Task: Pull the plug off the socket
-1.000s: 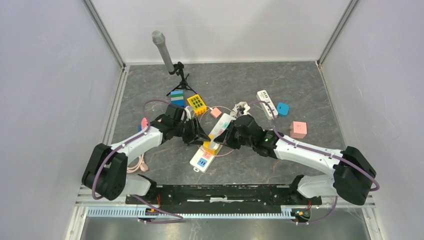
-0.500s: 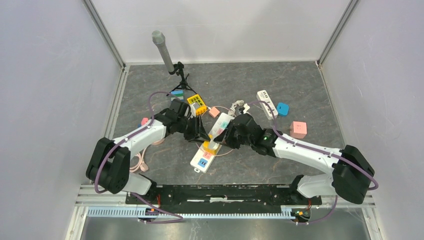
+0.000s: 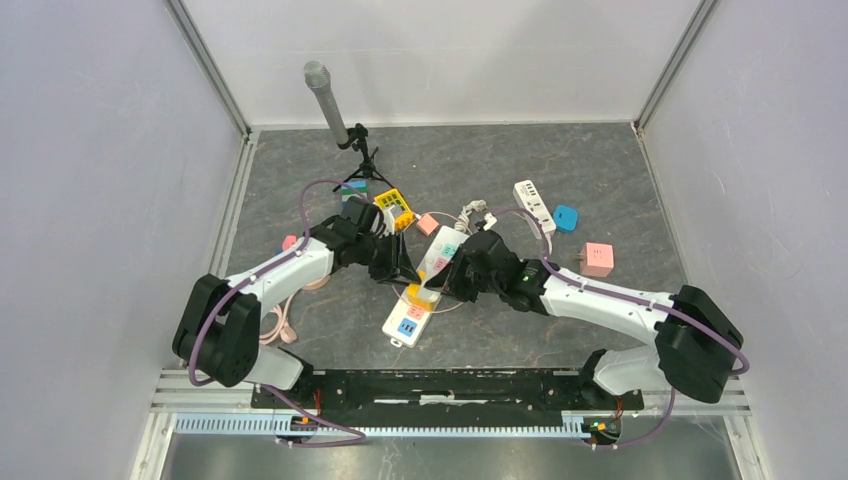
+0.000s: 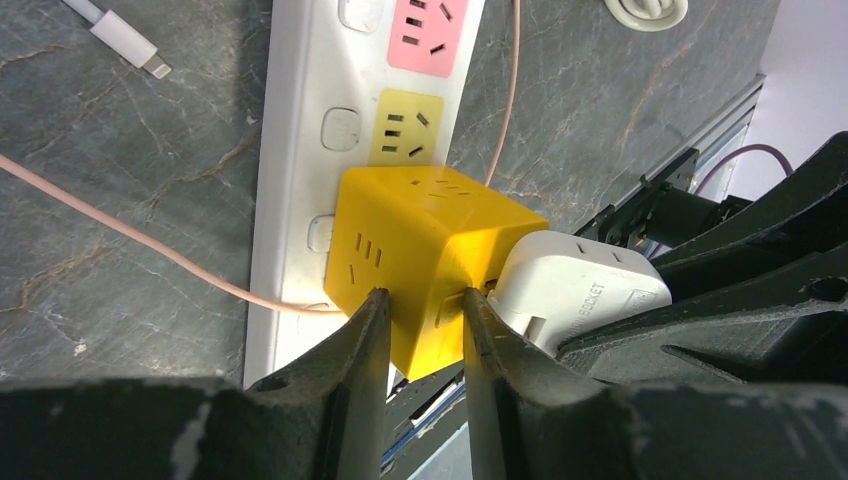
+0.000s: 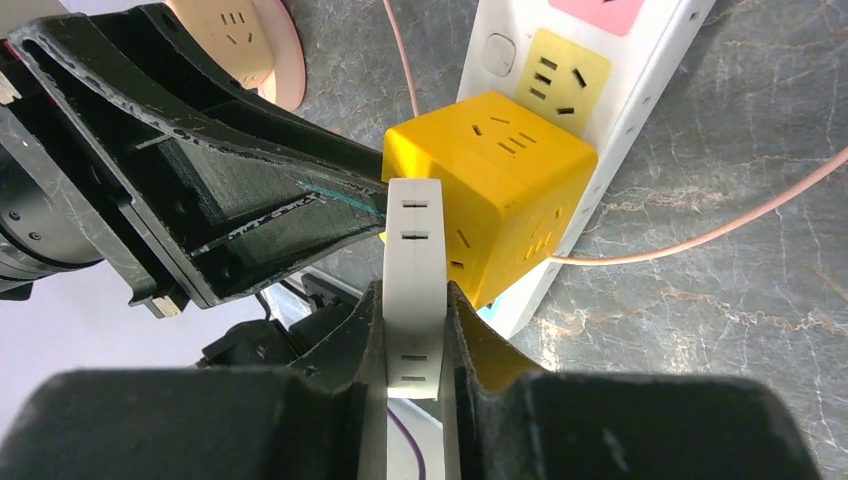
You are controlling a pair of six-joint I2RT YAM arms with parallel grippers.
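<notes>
Plug [image 5: 413, 215], a white flat block, sits in the side face of the yellow cube socket [image 5: 500, 180], and the right gripper [image 5: 412, 300] is clamped on it, one finger pressing each flat side. In the left wrist view the plug [image 4: 575, 290] is at the 3 o'clock side of the cube [image 4: 420, 250]. The left gripper [image 4: 422, 305] is pressed against the near part of the cube (which is wider than the gap between its two fingers).

The cube itself stands on the white power strip [image 4: 300, 150], just beside a free yellow outlet, with a pink outlet further along. On the top view this group lies in the middle of the bench [image 3: 620, 180]. The left arm reaches it from about 9 o'clock and the right arm from about 3 o'clock. A thin pink cable [image 4: 150, 250] runs across the bench up to the strip.
</notes>
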